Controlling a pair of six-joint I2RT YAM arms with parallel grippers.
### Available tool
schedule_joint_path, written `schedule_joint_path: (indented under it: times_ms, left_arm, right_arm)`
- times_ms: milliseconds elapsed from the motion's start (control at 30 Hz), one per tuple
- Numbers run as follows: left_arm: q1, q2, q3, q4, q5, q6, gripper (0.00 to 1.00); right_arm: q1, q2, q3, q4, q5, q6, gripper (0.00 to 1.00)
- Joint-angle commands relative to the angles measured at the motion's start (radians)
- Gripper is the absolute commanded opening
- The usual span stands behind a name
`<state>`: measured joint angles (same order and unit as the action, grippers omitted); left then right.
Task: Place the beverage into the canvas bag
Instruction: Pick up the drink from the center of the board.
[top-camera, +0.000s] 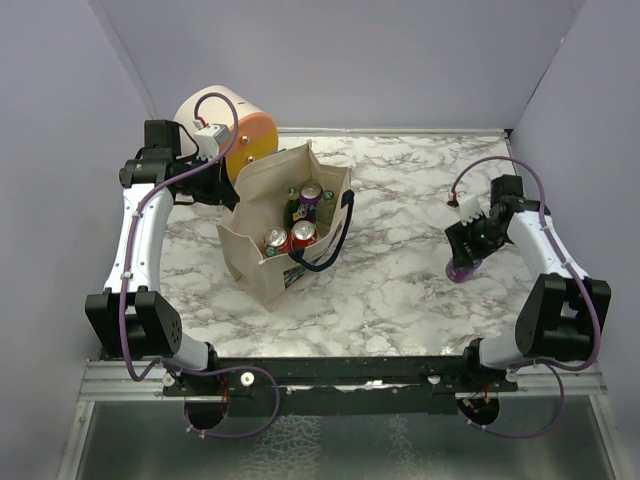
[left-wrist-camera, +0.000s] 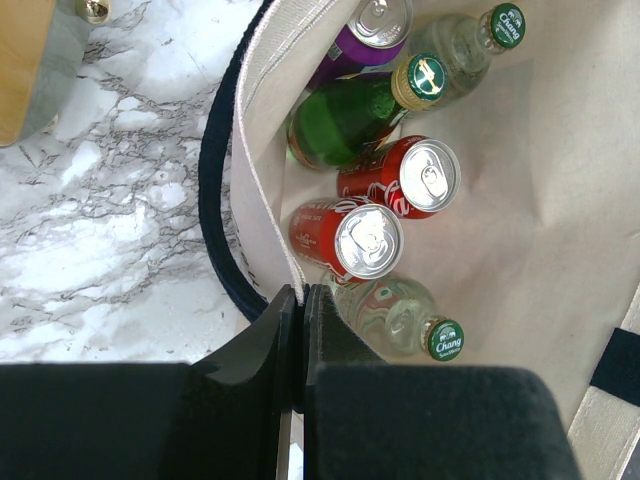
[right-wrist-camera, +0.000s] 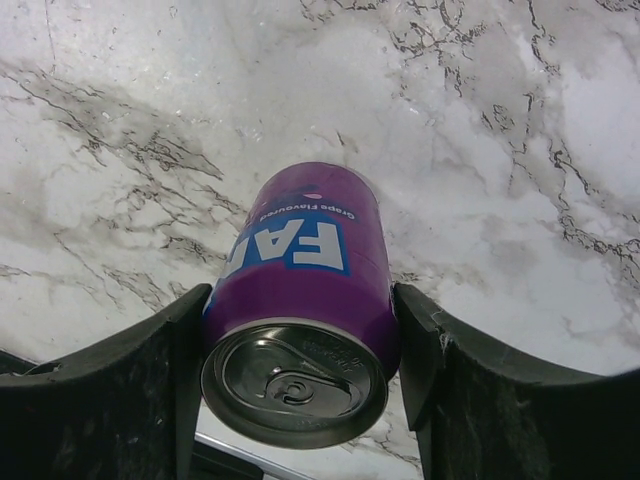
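Near the right edge of the marble worktop (top-camera: 420, 290), about midway between its far and near edges, the right gripper (right-wrist-camera: 300, 295) has the purple can (right-wrist-camera: 300, 260) between its fingers (right-wrist-camera: 150, 380); both black pads sit flush against the can's sides, so it is gripped, with the silver pull-tab top facing the wrist camera. From above, the can (top-camera: 462, 268) shows as a purple patch under the right gripper (top-camera: 465, 250); I cannot tell whether its base touches the marble.

The canvas bag (top-camera: 255, 265) stands open left of the worktop's middle, well apart from the can and closer to the far left corner, where the cream-and-orange drum (top-camera: 215, 110) lies just behind it. The left gripper (top-camera: 232, 195) is at the bag's left rim; in the wrist view the left gripper (left-wrist-camera: 300, 292) has its fingers pressed together on the top edge of the cloth, so it pinches the canvas bag (left-wrist-camera: 560, 200) right at the rim; a navy handle (left-wrist-camera: 215, 200) curves down the outside of that wall, beside the pinched edge.

Inside the bag stand two red cans (left-wrist-camera: 372, 240) side by side, a green bottle (left-wrist-camera: 345, 120), two clear bottles with green caps (left-wrist-camera: 400, 315), one at either end of the cluster, and a second purple can (left-wrist-camera: 365, 30) at the far end; the rest of the bag's floor is bare cloth.
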<state>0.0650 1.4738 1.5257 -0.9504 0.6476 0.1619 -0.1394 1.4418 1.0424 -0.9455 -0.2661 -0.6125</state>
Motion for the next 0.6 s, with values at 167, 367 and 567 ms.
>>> schedule_joint_path:
  times_ms: [167,367,567]
  left_arm:
    - [-0.003,-0.002,0.02,0.054,0.033,-0.003,0.0]
    - [-0.002,-0.009,0.007,0.048,0.031,0.008,0.0]
    - [-0.004,-0.013,0.002,0.047,0.026,0.01,0.0]
  right_arm:
    - [-0.005,-0.035,0.307,-0.03,-0.191,0.084,0.21]
    - [0.083,-0.026,0.557,-0.045,-0.354,0.136,0.18]
    - [0.293,0.051,0.83,-0.005,-0.367,0.241,0.14]
